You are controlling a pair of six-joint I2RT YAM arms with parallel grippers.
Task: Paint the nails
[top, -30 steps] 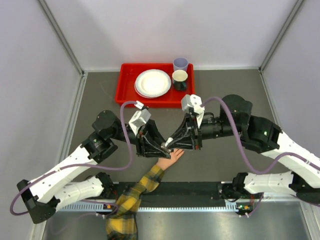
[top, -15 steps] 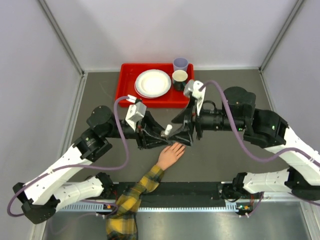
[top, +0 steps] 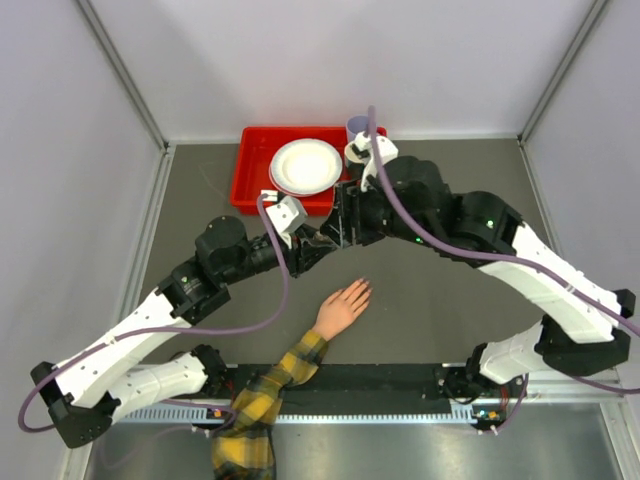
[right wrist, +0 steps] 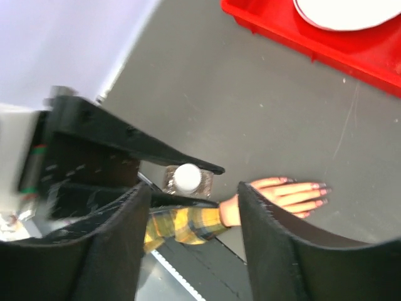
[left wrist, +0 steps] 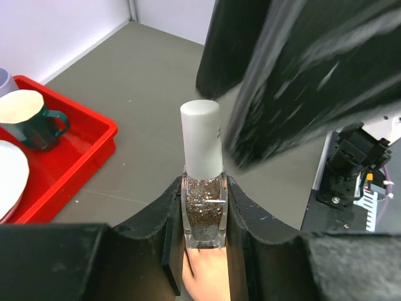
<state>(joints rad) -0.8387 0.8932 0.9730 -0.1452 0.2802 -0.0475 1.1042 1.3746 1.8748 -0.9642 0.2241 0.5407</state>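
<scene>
The pale mannequin hand (top: 342, 306) lies palm down on the grey table, its arm in a yellow-and-black plaid sleeve (top: 268, 385). The nails (right wrist: 319, 190) show pink at the fingertips. My left gripper (left wrist: 202, 219) is shut on a small clear bottle (left wrist: 202, 210) of glittery polish with a white cap (left wrist: 200, 138), held upright just beyond the hand. My right gripper (right wrist: 191, 244) hangs above it, open, with nothing between its fingers. In the top view the left gripper (top: 322, 247) and right gripper (top: 340, 228) meet between the hand and the tray.
A red tray (top: 252, 180) at the back holds a white plate (top: 305, 166), a dark green mug (left wrist: 34, 119) and a lilac cup (top: 360, 127). White walls close the table on three sides. A black rail (top: 400, 378) runs along the near edge.
Both grippers have moved away from the hand toward the tray. The right gripper has opened and is above the capped bottle. The left gripper still holds the bottle.
</scene>
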